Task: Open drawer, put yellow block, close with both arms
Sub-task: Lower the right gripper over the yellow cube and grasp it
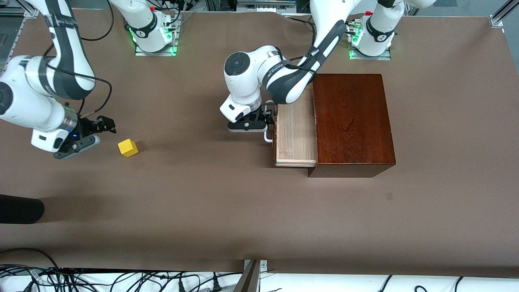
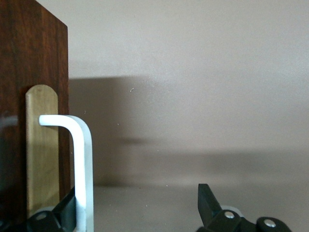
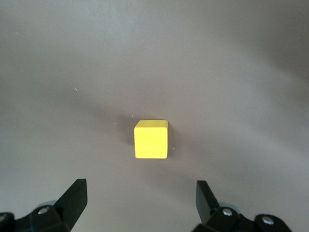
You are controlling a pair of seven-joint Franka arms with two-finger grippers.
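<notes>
The dark reddish-brown wooden box (image 1: 352, 121) stands toward the left arm's end of the table. Its drawer (image 1: 296, 129) is pulled partly out, showing pale wood inside. My left gripper (image 1: 265, 121) is at the drawer's front, open. In the left wrist view the white handle (image 2: 82, 164) stands inside the left gripper (image 2: 137, 198), close against one finger, with the other finger (image 2: 207, 200) well apart from it. The yellow block (image 1: 128, 147) lies on the table toward the right arm's end. My right gripper (image 1: 99, 134) is beside it, open and empty. The right wrist view shows the block (image 3: 151, 139) just ahead of the right gripper (image 3: 141, 191).
A dark rounded object (image 1: 20, 209) lies at the table's edge toward the right arm's end, nearer the front camera than the block. Cables (image 1: 121, 280) run along the nearest edge. The arm bases (image 1: 154, 36) stand at the edge farthest from the front camera.
</notes>
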